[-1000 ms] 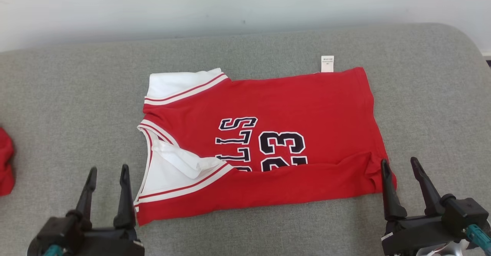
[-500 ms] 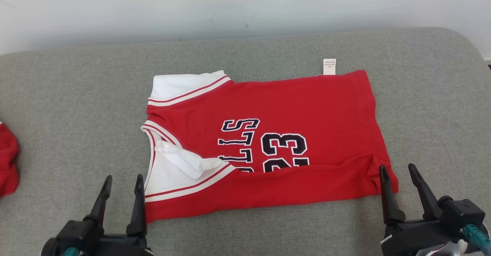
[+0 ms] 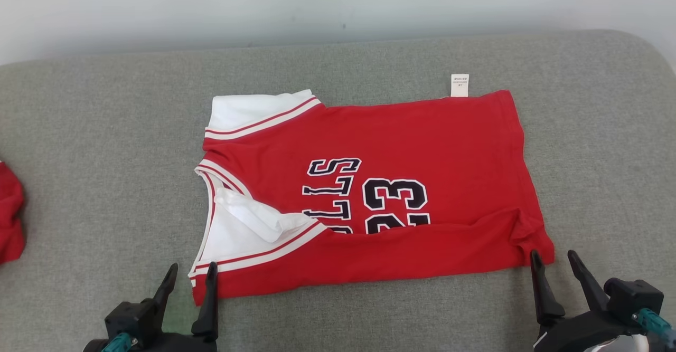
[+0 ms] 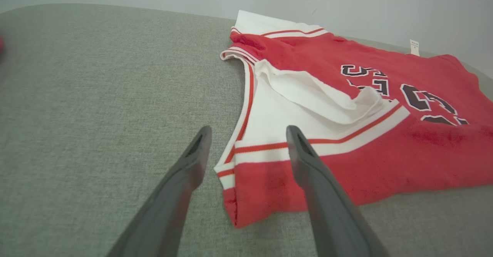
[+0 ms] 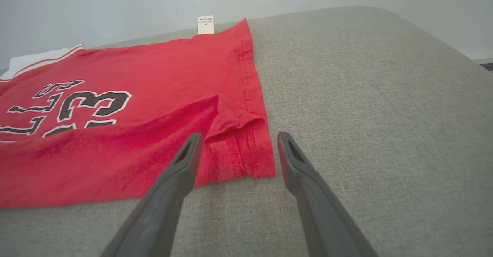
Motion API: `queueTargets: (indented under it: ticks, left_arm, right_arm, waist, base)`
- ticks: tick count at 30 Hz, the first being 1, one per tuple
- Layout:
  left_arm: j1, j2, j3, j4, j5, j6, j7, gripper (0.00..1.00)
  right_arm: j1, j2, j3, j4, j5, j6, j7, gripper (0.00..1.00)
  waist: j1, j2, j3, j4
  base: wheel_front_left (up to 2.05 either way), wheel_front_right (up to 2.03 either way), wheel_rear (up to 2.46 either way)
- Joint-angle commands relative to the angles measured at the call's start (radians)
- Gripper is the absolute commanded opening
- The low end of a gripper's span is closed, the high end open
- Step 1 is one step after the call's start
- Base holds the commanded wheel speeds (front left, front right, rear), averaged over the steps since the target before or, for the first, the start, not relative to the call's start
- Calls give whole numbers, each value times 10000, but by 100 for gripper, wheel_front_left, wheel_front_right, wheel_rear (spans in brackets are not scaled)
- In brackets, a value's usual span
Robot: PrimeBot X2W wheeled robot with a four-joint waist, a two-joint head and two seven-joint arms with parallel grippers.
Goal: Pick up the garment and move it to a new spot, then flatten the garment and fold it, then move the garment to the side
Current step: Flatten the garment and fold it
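Observation:
A red garment (image 3: 401, 146), a jersey with white trim and dark "23" lettering, lies spread on the grey cushion (image 3: 105, 157), its near long edge folded over the print. My left gripper (image 3: 191, 271) stands open at the garment's near left corner (image 4: 238, 195), one finger over the cloth, the other over bare cushion. Open too, my right gripper (image 3: 554, 257) sits just in front of the near right corner (image 5: 246, 157). Nothing is held by either. A white care tag (image 3: 459, 85) sticks out of the far edge.
Another piece of red cloth (image 3: 10, 215) lies at the cushion's far left edge. A pale wall (image 3: 317, 3) runs behind the cushion. The cushion's right end (image 3: 634, 77) curves down.
Both grippers have drawn back toward the bottom of the head view, and the left one has shifted right to the garment's near left corner. The camera has shifted slightly; the garment lies as before.

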Motion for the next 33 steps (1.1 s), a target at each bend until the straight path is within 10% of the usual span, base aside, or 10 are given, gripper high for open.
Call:
queueTargets:
  ticks: [1, 13, 17, 18, 21, 33]
  left_arm:
    - [-17, 3, -4, 79, -93, -18, 68, 100]
    - [146, -240, -48, 357, -1042, -207, 1383, 100]
    - [112, -270, -44, 318, -1376, -393, 1716, 28]
    - [102, -303, -50, 309, -1487, -445, 1789, 0]
    - [60, -296, -13, 231, -1661, -498, 1864, 0]
    - [578, 140, 74, -755, -1675, -355, 2125, 0]
  right_arm:
    - [-134, -41, -20, 182, 42, -6, -22, 100]
    - [-837, -46, 170, 1738, 500, -6, 76, 100]
    - [-1221, -104, 451, 2250, 754, -6, 32, 100]
    - [-1289, -126, 506, 2341, 812, -6, 3, 73]
    - [-1453, -179, 687, 2567, 1049, -6, -93, 0]
    - [-647, -382, 1007, 1794, 1746, -6, -88, 0]
  waist:
    - [0, -1, 76, 26]
    - [0, -1, 428, -41]
    - [0, -1, 545, -68]
    - [0, -1, 569, -69]
    - [0, -1, 623, -49]
    - [0, -1, 428, 65]
  base:
    - [0, 0, 0]
    - [0, 0, 0]
    - [0, 0, 0]
    - [0, 0, 0]
    - [0, 0, 0]
    - [0, 0, 0]
